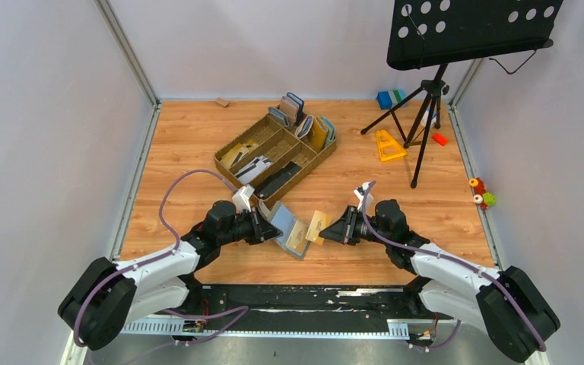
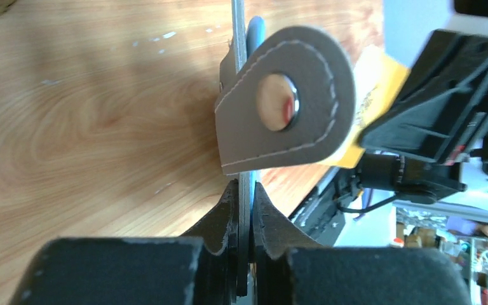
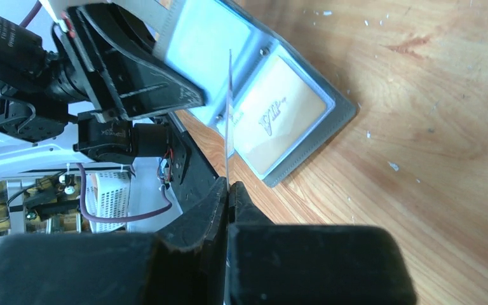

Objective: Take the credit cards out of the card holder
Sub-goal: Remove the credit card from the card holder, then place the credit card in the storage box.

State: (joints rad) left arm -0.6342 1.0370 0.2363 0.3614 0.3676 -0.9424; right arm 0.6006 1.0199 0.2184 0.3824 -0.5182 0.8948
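Note:
The card holder (image 1: pixel 285 228) is a grey bi-fold that is held open and tilted above the wood floor between the two arms. My left gripper (image 1: pixel 262 226) is shut on its left edge. In the left wrist view the jaws (image 2: pixel 244 189) pinch that grey edge, and the holder's snap tab (image 2: pixel 286 108) hangs just beyond. My right gripper (image 1: pixel 328 232) is shut on a yellow-tan credit card (image 1: pixel 318 226), which is clear of the holder. In the right wrist view that card (image 3: pixel 229 114) shows edge-on between the jaws (image 3: pixel 229 184). Another tan card (image 3: pixel 283 121) lies in a slot of the holder (image 3: pixel 203 44).
A brown compartment tray (image 1: pixel 222 156) with upright wallets (image 1: pixel 296 112) stands behind the arms. A music stand tripod (image 1: pixel 424 114), a yellow piece (image 1: pixel 388 144), a blue block (image 1: pixel 386 99) and a red piece (image 1: pixel 439 138) are at the back right. Small toys (image 1: pixel 480 192) lie by the right wall.

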